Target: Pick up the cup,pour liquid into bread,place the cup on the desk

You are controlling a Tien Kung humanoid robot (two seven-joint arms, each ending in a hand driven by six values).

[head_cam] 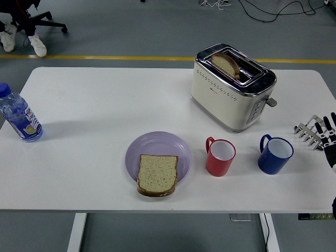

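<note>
Only the head view is given, and in it the right hand (326,137) is seen at the right edge of the frame, its fingers spread and pointing up and leftward, with nothing held; part of it is cut off by the edge, so the thumb's position cannot be made out with certainty. The left hand is not shown at all. Two cups are stood upright in the lower right of the frame: a blue cup (275,154) just left of the hand and a red cup (220,157) further left, each with its handle turned to the upper left, away from the hand. The blue cup is therefore judged the nearer target, approached from its plain side. The bread (157,175) is laid on a purple plate (157,149) at lower centre, left of the red cup. A metal rack is set between hand and blue cup; a toaster (232,86) is set behind the cups, and the table's near edge runs close below.
</note>
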